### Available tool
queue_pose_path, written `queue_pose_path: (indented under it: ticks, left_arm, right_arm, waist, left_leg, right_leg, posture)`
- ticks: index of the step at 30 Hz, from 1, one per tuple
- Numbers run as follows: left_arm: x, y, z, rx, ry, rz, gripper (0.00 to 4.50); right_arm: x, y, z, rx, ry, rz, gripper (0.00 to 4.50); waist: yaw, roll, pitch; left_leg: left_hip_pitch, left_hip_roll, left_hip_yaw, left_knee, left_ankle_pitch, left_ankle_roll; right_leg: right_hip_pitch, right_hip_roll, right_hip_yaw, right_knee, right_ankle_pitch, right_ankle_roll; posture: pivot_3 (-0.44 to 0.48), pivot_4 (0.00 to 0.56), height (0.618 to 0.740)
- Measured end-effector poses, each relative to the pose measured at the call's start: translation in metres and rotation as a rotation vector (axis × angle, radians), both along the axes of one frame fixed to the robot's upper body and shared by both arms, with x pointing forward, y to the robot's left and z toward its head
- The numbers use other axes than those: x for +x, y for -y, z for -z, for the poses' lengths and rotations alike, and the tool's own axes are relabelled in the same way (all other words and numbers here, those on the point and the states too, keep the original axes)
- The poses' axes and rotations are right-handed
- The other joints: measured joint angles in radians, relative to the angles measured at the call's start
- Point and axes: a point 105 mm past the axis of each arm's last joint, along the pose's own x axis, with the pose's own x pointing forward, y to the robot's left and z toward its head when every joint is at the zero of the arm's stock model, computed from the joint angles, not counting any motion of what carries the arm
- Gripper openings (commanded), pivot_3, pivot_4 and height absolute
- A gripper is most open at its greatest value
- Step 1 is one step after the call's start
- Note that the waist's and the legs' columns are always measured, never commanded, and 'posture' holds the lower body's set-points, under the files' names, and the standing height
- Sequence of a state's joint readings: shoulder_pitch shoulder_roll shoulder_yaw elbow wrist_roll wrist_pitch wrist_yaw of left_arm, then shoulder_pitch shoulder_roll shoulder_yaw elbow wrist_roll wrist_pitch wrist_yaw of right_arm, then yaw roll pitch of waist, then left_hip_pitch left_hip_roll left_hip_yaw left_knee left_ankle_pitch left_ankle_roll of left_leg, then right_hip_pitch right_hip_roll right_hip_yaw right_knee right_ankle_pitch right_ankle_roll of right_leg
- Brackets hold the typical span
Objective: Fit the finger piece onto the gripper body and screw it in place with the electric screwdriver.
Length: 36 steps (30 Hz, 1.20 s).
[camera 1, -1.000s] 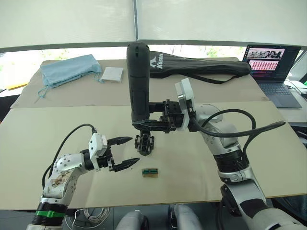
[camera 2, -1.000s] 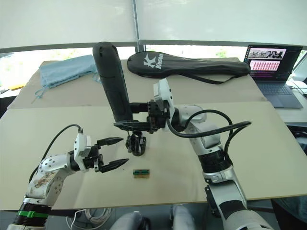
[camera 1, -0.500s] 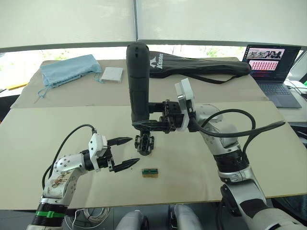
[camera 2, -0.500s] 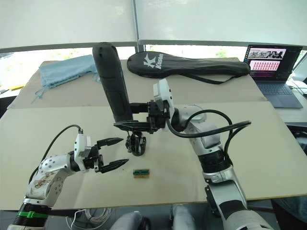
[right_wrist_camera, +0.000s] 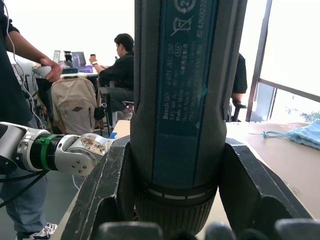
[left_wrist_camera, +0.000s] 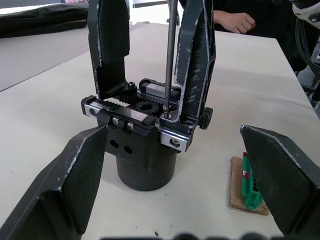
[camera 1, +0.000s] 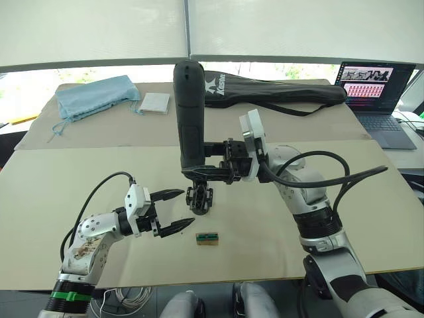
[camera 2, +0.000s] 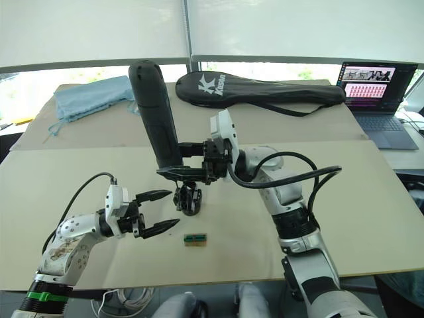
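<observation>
I count one worktop [camera 1: 79, 185], one electric screwdriver [camera 1: 189, 112] held upright, clenched in my right end effector [camera 1: 207, 171], its bit down on the one gripper body [camera 1: 199, 200] at the worktop's middle. Two finger pieces [left_wrist_camera: 197, 55] stand on that body. My left end effector [camera 1: 177, 211] hangs released just beside it, near one green box [camera 1: 207, 238].

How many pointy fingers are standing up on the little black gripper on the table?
2. Both rise side by side from the gripper body: one finger and the other, beside the screwdriver's bit.
</observation>
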<state>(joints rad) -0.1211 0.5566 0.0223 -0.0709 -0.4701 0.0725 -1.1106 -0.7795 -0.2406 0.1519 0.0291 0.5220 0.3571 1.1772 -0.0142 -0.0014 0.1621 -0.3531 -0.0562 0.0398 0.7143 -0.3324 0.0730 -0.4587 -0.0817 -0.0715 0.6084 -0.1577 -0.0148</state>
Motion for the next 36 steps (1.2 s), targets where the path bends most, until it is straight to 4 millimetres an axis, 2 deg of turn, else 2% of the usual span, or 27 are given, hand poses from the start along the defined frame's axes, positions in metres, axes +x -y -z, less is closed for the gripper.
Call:
queue_pose_path:
  ticks: [19, 36]
  left_arm:
    - [0.013, -0.004, 0.021, 0.095, -0.045, -0.053, 4.50]
    - [0.034, 0.018, 0.036, 0.098, -0.056, 0.017, 4.50]
  right_arm:
    - [0.000, -0.002, 0.001, -0.002, 0.001, 0.003, 1.93]
    - [0.000, -0.002, 0.001, -0.006, 0.003, 0.002, 1.93]
  waist:
    - [0.000, 0.000, 0.000]
    - [0.000, 0.000, 0.000]
  left_leg:
    - [0.000, 0.000, 0.000, 0.000, 0.000, 0.000]
    - [0.000, 0.000, 0.000, 0.000, 0.000, 0.000]
  right_leg:
    - [0.000, 0.000, 0.000, 0.000, 0.000, 0.000]
    - [0.000, 0.000, 0.000, 0.001, 0.000, 0.000]
  posture:
    - [0.000, 0.150, 0.740]
    - [0.000, 0.150, 0.740]
